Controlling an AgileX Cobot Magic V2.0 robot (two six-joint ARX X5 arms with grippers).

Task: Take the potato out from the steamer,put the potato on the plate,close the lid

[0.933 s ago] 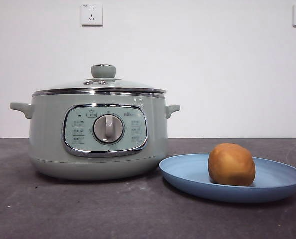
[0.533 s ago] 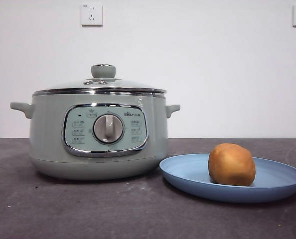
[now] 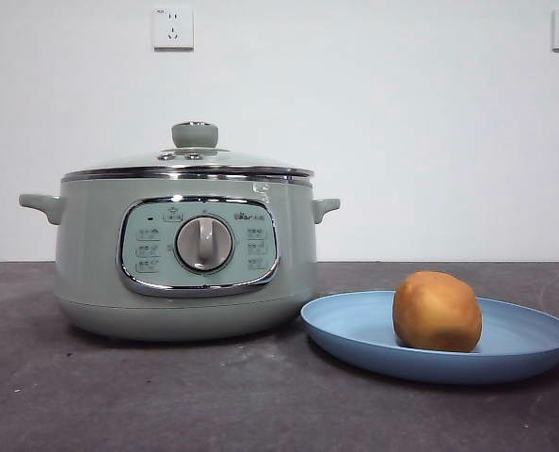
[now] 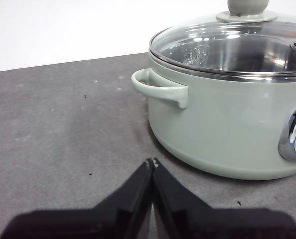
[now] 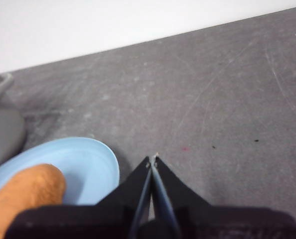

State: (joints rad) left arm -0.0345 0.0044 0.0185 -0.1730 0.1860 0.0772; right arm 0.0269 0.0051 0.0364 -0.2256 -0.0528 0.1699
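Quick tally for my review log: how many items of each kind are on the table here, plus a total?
Steamer: 1
Lid (seated on the steamer): 1
Plate: 1
Potato (on the plate): 1
Total: 4

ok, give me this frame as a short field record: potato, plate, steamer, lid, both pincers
potato: golden-brown, resting on the plate, right of the steamer
plate: light blue, on the dark table beside the steamer
steamer: sage green, upright, dial facing the front camera
lid: glass, seated on the steamer rim, knob up
steamer interior: looks empty through the glass in the left wrist view
left pincer: jaws shut, empty, low over the table near the steamer's handle
right pincer: jaws shut, empty, beside the plate
task state: all three steps look done
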